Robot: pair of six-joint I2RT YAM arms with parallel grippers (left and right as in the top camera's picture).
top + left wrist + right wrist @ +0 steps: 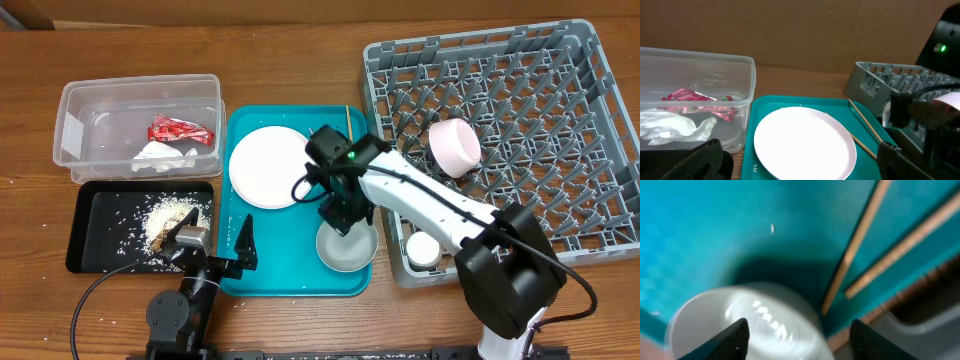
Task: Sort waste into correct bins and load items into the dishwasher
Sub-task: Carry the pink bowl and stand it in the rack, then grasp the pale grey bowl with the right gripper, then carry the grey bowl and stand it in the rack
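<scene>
The pale bowl (348, 247) sits at the near right of the teal tray (290, 280). My right gripper (340, 215) is open just above it, its fingers straddling the bowl (755, 325) in the right wrist view (802, 340). Two chopsticks (855, 245) lie beside the bowl. The large white plate (265, 166) lies on the tray's far left and shows in the left wrist view (805, 142). My left gripper (218, 246) is open and empty at the tray's near left edge (797, 172). The clear tub (80, 105) holds the red wrapper (180, 130) and white napkin (165, 155).
The black tray (95, 225) holds rice and brown scraps (170, 218). The grey dish rack (540, 150) on the right holds the pinkish bowl on its side and the small white cup (422, 248) in its near left corner. My right arm reaches across from the rack side.
</scene>
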